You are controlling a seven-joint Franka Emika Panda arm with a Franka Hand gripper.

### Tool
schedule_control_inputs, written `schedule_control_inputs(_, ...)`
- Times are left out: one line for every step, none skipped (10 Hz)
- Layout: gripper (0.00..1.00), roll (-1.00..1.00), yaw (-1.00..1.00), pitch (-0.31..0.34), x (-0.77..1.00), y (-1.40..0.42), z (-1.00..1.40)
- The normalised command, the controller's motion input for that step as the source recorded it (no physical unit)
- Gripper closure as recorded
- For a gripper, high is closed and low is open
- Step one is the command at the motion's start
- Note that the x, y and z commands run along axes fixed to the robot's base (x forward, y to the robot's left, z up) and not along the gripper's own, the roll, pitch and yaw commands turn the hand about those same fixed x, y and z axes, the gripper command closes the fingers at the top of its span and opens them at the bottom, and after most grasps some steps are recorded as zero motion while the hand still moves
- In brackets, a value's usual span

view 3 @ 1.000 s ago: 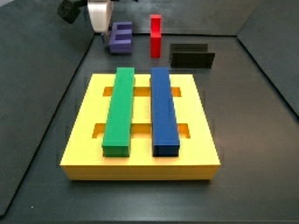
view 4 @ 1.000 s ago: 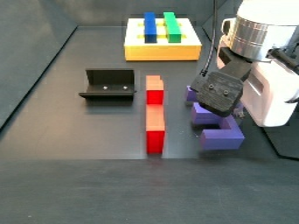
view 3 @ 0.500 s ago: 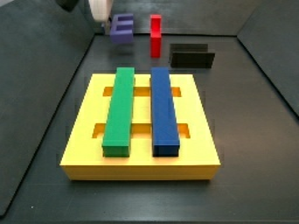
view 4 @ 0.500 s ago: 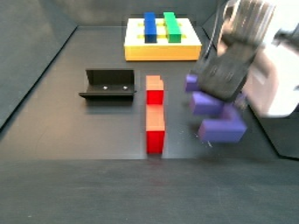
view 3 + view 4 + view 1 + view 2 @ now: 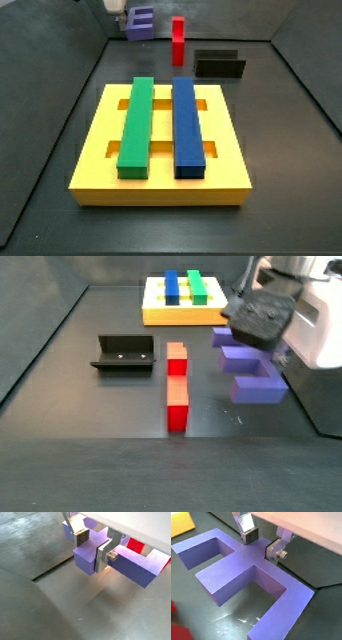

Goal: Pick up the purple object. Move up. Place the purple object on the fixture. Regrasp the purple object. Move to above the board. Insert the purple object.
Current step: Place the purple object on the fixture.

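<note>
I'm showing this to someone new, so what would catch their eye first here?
Probably the gripper, shut on the short stub behind the spine of the purple object and holding it off the floor beside the red bar. Next, the yellow board, carrying a green bar and a blue bar side by side.

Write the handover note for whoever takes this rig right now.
Pincer: shut on the matte purple comb-shaped block, lifted off the floor beside the upright red bar.
Black L-shaped fixture: nothing on it.
Large yellow slotted board: carries the green bar and blue bar.
Done: pick-up, lift.
Left: place on fixture, regrasp, move above board, insert.
</note>
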Motion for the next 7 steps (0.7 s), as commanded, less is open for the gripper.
schedule_control_inputs(1.0, -0.46, 0.26, 0.0, 0.36, -0.26, 0.49)
schedule_control_inputs(1.0, -0.52, 0.23, 0.0, 0.29, -0.22, 0.58)
schedule_control_inputs(1.0, -0.45, 0.29, 0.0, 0.35, -0.25, 0.53)
schedule_control_inputs(1.0, -0.37, 0.32, 0.0, 0.39, -0.33, 0.51)
schedule_control_inputs(1.0, -0.23, 0.44, 0.0, 0.41, -0.42, 0.33)
schedule_control_inputs(1.0, -0.28, 0.43, 0.089, 0.49, -0.41, 0.29)
schedule_control_inputs(1.0, -0.24, 0.39, 0.191, 0.59, -0.42, 0.28)
